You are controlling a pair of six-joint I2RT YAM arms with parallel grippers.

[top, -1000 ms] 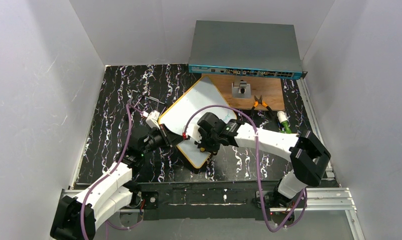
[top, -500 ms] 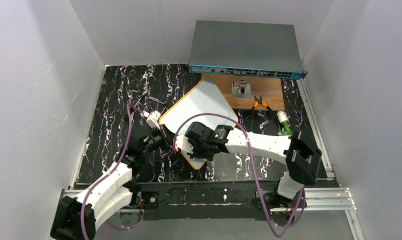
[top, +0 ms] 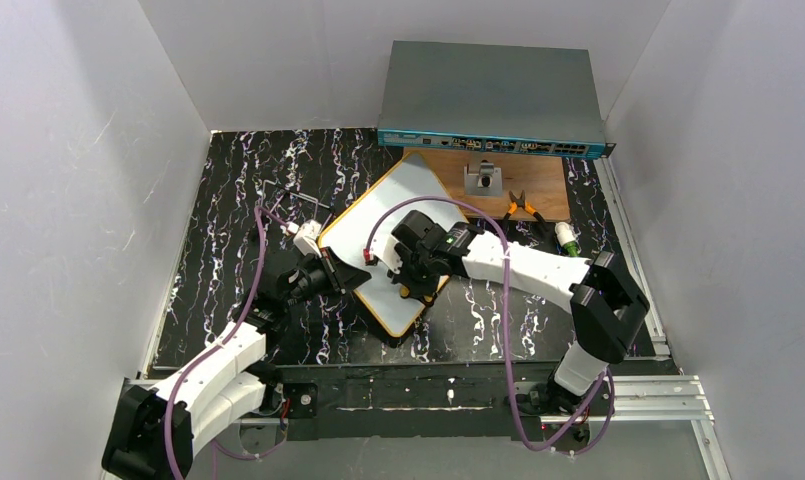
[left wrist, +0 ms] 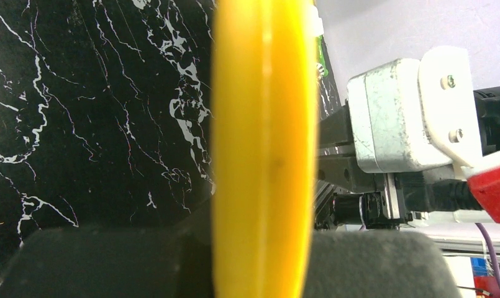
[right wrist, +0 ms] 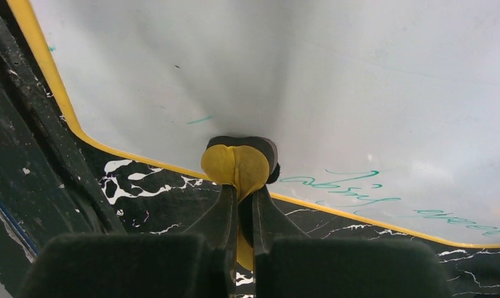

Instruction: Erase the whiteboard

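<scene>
Whiteboard (top: 396, 200) first: you'll find it held up at a tilt over the middle of the black marbled table (top: 228, 200), turned so that its corners point toward the back, the front and either side. Its far corner overlaps the near edge of the brown wooden board (top: 543, 185), which sits in front of the grey network box (top: 488, 90) at the back wall.

Your left gripper (top: 350, 276) is clamped on the whiteboard's near-left edge. In the left wrist view the yellow rim (left wrist: 263, 149) runs straight up between the two foam pads (left wrist: 98, 261), filling the gap between them.

Your right gripper (top: 408, 288) reaches in from the right, over the board's near half. Its jaws are closed on a small yellow eraser (right wrist: 238, 162) with a dark tip, and in the right wrist view that tip meets the white surface (right wrist: 334, 81) just inside the rim.

Green handwriting (right wrist: 353, 186) runs along the board's edge just to the right of the eraser in that view, and a short green stroke (right wrist: 199, 120) lies just to its left. Most of the white surface in the wrist view looks unmarked.

On the wooden board you can see a small metal block (top: 483, 178), with orange-handled pliers (top: 523, 207) beside it at the board's near edge. Both are well apart from the grippers.
</scene>
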